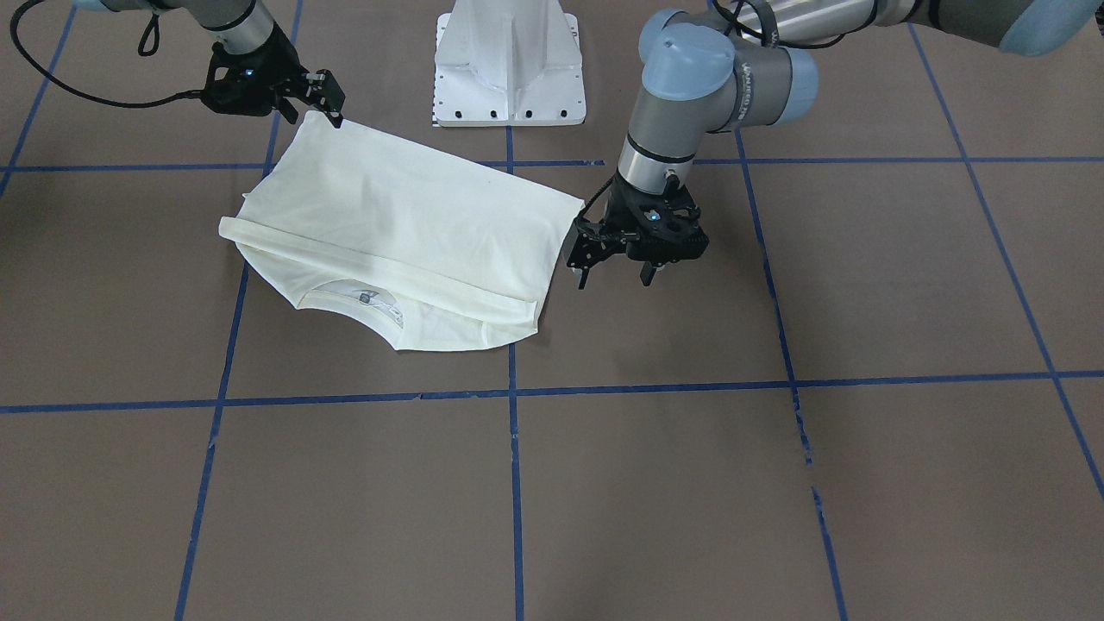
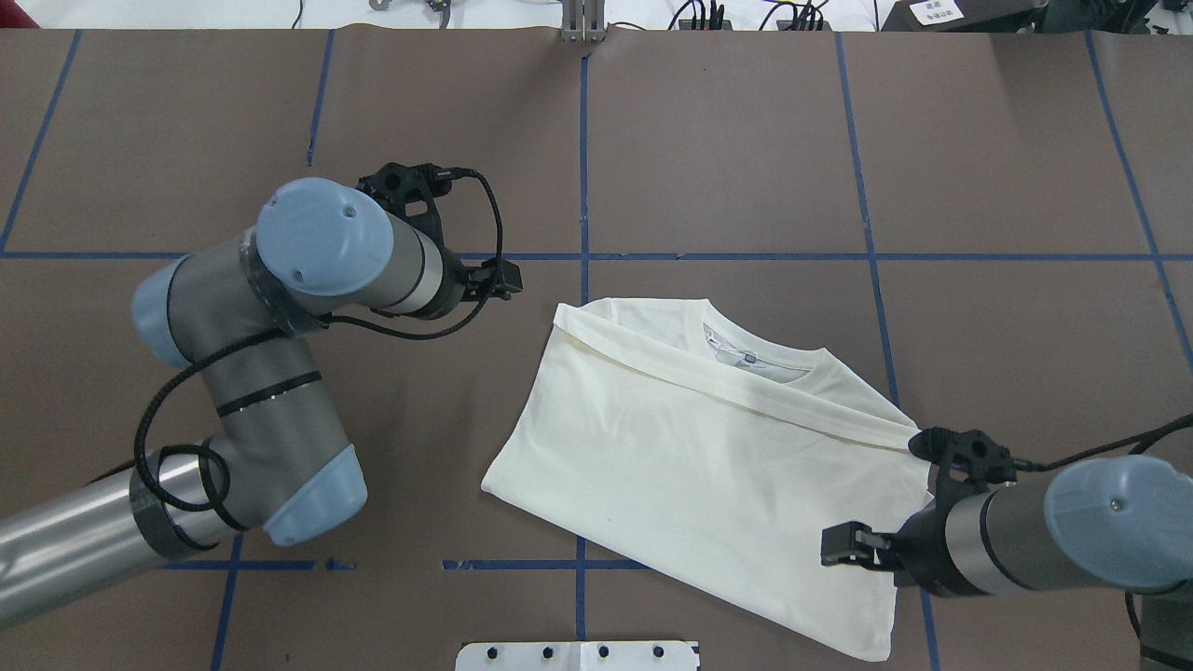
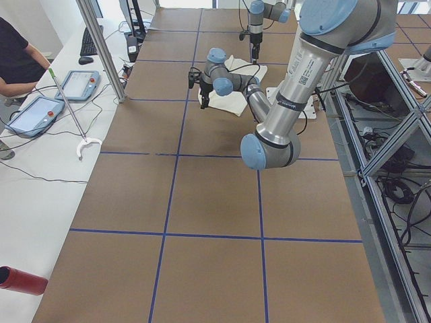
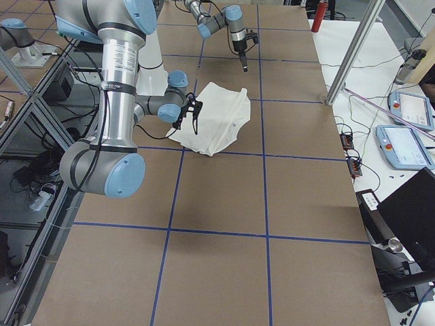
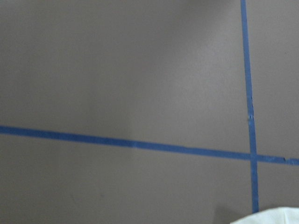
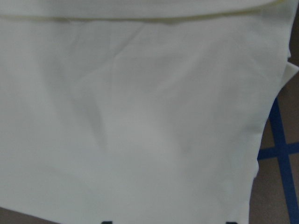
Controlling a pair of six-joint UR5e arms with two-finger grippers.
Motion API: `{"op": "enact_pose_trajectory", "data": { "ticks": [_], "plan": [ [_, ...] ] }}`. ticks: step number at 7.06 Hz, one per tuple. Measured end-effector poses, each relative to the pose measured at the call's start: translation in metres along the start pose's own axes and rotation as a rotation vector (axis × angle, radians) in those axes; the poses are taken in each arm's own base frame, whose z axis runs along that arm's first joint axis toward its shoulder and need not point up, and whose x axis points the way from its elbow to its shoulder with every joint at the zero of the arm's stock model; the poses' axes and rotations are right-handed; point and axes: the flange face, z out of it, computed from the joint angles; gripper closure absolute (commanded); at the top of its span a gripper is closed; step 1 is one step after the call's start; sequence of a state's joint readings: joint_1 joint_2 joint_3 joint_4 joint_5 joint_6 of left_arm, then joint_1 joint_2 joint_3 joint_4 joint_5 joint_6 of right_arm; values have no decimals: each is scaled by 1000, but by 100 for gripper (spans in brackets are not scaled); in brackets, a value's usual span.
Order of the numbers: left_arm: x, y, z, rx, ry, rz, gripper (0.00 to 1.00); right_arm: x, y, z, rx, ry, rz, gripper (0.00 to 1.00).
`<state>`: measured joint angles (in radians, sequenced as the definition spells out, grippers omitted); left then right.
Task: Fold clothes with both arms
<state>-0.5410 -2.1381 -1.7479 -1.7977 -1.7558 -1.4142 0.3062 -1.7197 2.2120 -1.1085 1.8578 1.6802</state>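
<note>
The clothes are one cream-white shirt [image 1: 405,233] [image 2: 708,466], folded into a rough rectangle on the brown table, collar and label facing up on the side away from the robot. My left gripper [image 1: 614,276] [image 2: 503,280] hovers open just beside the shirt's edge, holding nothing. The left wrist view shows bare table and only a corner of the shirt [image 5: 273,217]. My right gripper [image 1: 312,110] [image 2: 839,545] is open above the shirt's corner nearest the robot. Cloth [image 6: 140,116] fills the right wrist view, with two fingertips wide apart at its bottom edge.
The white pedestal base [image 1: 509,69] stands at the robot's side of the table. Blue tape lines [image 1: 513,392] cross the table in a grid. In the left side view, a person [image 3: 17,60], control tablets [image 3: 81,84] and a metal post [image 3: 101,47] stand beside the table.
</note>
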Motion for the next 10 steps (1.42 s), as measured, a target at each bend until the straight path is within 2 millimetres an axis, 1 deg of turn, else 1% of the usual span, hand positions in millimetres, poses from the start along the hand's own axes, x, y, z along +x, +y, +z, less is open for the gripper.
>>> {"op": "enact_pose_trajectory", "data": {
  "ticks": [1,2,3,4,5,7,9,10],
  "plan": [
    [3,43,5,-52,5,-64,14,-9,-22,-14,42,-50,18,0],
    [5,79,7,-96,5,-127,15,-18,-36,-20,70,-83,27,0],
    [3,107,11,-129,-7,-174,15,-24,-42,-22,85,-99,30,0],
    [-1,126,18,-146,-25,-198,15,-27,-44,-22,92,-105,32,0],
    [-5,139,26,-150,-43,-205,15,-29,-45,-22,93,-109,32,0],
    [-8,153,34,-155,-60,-207,26,-30,-46,-22,94,-111,33,0],
    [-7,166,43,-166,-78,-226,58,-31,-46,-23,95,-114,34,0],
    [-7,169,46,-168,-83,-231,85,-31,-47,-24,96,-115,35,0]
  ]
}}
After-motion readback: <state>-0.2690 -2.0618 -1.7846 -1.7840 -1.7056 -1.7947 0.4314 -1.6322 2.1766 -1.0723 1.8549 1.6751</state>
